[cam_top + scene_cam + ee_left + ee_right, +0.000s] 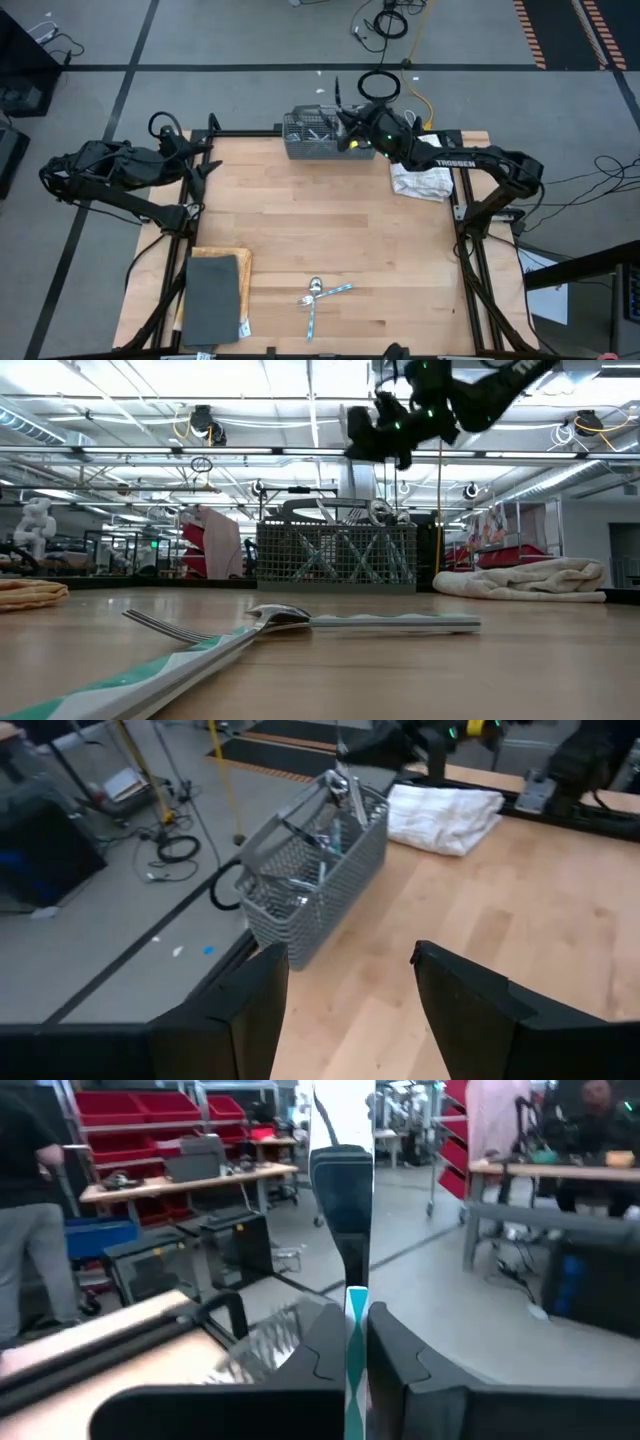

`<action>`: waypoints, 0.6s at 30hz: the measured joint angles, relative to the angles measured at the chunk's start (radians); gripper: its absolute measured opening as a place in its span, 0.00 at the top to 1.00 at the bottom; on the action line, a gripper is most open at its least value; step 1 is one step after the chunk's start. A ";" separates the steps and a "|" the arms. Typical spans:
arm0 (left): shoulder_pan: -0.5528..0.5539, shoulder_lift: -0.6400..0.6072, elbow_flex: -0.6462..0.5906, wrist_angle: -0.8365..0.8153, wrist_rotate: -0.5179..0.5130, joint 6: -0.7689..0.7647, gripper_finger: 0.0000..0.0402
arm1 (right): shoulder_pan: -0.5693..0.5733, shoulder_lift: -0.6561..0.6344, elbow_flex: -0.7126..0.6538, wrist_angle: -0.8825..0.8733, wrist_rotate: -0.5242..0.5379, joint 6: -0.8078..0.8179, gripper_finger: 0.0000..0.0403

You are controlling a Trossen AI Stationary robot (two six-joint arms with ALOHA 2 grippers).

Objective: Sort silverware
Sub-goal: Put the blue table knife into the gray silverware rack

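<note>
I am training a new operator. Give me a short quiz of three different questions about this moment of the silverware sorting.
1. True or false: the right gripper is shut on a knife.
2. Which arm waits at the table edge with open fingers: A) left, B) right?
3. Fill in: the right gripper is above the grey ____, beside the white towel.

Key
1. True; its handle sits between the fingers.
2. A; the left gripper.
3. Basket. A fork and a spoon already lie near the front edge.
</note>
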 joint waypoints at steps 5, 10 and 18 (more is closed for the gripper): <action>0.000 0.000 0.000 0.000 -0.039 -0.007 0.44 | -0.042 0.008 -0.085 0.066 -0.004 0.018 1.00; 0.000 0.000 0.000 0.000 -0.067 -0.007 0.44 | -0.086 0.029 -0.100 0.069 -0.001 0.015 1.00; 0.001 0.000 0.000 0.000 -0.084 -0.008 0.44 | -0.113 0.114 -0.100 0.100 -0.034 0.037 1.00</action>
